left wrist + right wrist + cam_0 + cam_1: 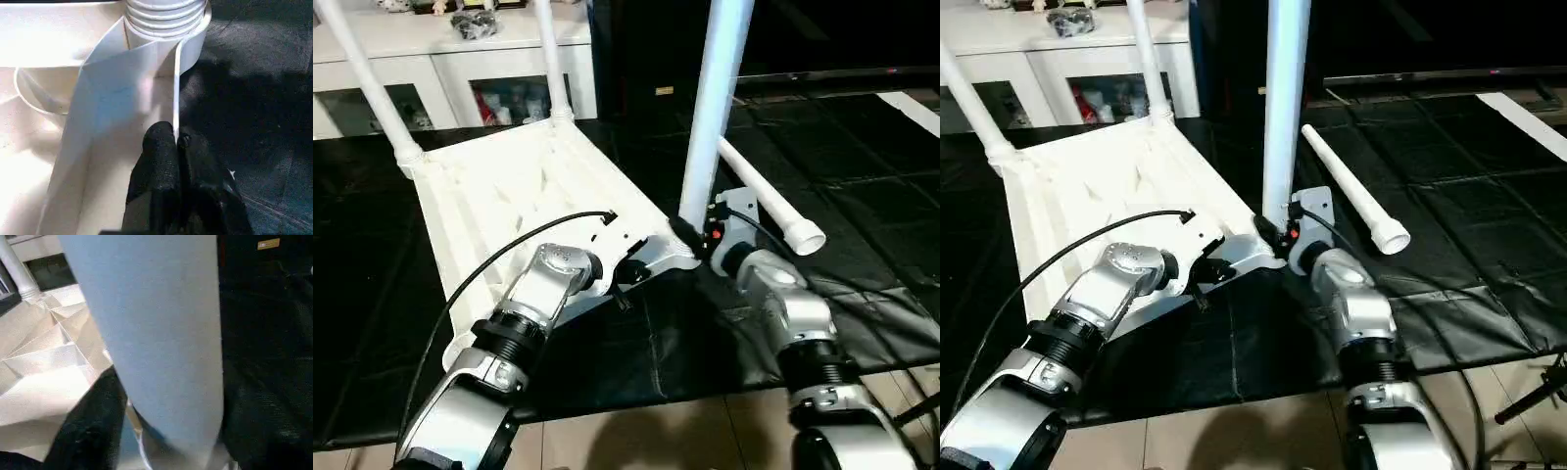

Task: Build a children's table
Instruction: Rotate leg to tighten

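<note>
upright leg (pixel 715 108) top cut off, right hand (pixel 697 238) fingers around its lower end

Table covering: black wrinkled plastic sheeting (pixel 862 196) spread over the work table, seams visible.
Bare floor: strip of beige tiled floor (pixel 636 431) along the near edge of the sheeting.
Far left: low white cabinet with glass doors (pixel 431 73), coloured items dimly visible behind the panes.
Cabinet top: dark tangled bundle (pixel 475 24), too small to identify.
Far right: flat white board (pixel 1528 117) lying on the sheeting.
</note>
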Available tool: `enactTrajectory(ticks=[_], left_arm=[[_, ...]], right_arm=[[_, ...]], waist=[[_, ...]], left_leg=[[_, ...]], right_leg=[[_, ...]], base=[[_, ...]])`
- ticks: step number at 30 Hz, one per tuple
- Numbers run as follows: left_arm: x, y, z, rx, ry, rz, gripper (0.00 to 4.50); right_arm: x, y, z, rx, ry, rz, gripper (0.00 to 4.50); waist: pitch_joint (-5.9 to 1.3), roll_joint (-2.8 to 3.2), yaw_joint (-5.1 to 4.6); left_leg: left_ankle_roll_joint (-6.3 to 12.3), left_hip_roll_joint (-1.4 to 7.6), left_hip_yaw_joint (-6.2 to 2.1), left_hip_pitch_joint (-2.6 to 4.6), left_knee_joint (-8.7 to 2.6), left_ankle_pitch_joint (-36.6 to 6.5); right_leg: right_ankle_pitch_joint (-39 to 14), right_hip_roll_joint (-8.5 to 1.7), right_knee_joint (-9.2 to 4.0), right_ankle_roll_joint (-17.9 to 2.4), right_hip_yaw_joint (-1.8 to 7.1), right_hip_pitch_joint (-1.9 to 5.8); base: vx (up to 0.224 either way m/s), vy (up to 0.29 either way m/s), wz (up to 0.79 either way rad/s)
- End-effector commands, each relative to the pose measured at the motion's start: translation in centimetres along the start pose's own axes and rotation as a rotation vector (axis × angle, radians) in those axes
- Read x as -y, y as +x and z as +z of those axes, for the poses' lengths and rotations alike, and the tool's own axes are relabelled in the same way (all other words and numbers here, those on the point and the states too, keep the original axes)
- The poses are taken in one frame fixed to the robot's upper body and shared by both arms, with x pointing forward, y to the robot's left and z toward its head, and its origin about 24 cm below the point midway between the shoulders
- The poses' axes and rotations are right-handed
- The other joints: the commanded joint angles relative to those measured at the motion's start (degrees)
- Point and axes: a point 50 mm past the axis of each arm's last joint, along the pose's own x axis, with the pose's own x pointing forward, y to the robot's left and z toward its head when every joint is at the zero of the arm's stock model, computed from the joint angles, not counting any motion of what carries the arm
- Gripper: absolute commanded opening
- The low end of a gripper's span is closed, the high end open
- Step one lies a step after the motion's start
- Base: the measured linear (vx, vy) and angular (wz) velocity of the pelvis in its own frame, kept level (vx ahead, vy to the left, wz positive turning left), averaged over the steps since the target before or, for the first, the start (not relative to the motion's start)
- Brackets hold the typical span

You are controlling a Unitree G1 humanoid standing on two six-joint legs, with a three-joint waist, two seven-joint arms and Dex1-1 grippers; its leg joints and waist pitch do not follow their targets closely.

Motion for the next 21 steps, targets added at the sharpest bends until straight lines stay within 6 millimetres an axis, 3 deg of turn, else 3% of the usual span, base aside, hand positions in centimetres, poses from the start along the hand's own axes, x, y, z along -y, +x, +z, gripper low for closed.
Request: enactTrajectory(ticks=[1,3,9,11,15,21], left_arm=[[0.4,-0.1,3.2,0.114,0.076,0.01,0.0],[0.1,-0.3,2.9,0.109,0.079,0.012,0.0],[-0.8,-1.5,1.6,0.11,0.111,-0.048,0.0],[-0.9,-1.8,1.3,0.108,0.136,-0.074,0.0],[-0.9,-2.6,0.7,0.114,0.187,-0.165,0.0],[-0.5,-4.0,-1.0,0.044,0.309,-0.388,0.0]], right_arm=[[-3.4,0.7,-2.6,-0.09,0.025,0.182,3.27],[-2.9,0.2,-2.6,-0.082,-0.014,0.199,3.27],[0.0,-3.0,-2.0,-0.08,-0.14,0.349,3.96],[0.9,-3.7,-1.7,-0.09,-0.163,0.37,4.08],[2.4,-4.6,-0.7,-0.095,-0.199,0.399,4.45],[3.1,-5.8,1.1,-0.14,-0.255,0.589,4.45]], waist=[[-3.89,-0.4,0.53],[-3.91,-0.33,0.62],[-4.16,-0.52,1.04],[-4.23,-0.58,0.97],[-4.14,-0.71,1.22],[-4.22,-0.62,3.19]], left_leg=[[4.04,2.21,-1.24,0.2,-3.83,-11.32],[4.12,2.22,-1.22,0.15,-3.8,-11.34],[6.27,2.19,-1.19,-0.37,-3.54,-9.05],[6.64,2.23,-1.11,-0.26,-3.42,-8.96],[6.4,2.4,-1.06,0.0,-3.47,-9.98],[6.65,2.9,-0.85,0.28,-3.44,-9.4]], right_leg=[[-20.84,-4.5,-5.51,-6.26,3.48,3.51],[-20.52,-4.55,-5.49,-6.12,3.5,3.53],[-16.4,-4.43,-4.94,-6.9,3.58,3.92],[-15.31,-4.31,-4.79,-7.92,3.59,3.78],[-16.51,-4.33,-4.93,-8.11,3.6,3.57],[-15.5,-4.4,-4.38,-8.51,3.89,3.25]], base=[[0.0,0.0,0.0],[0.0,0.0,0.0],[0.0,0.0,0.0],[0.0,0.0,0.0],[0.0,0.0,0.0],[0.0,0.0,0.0]])
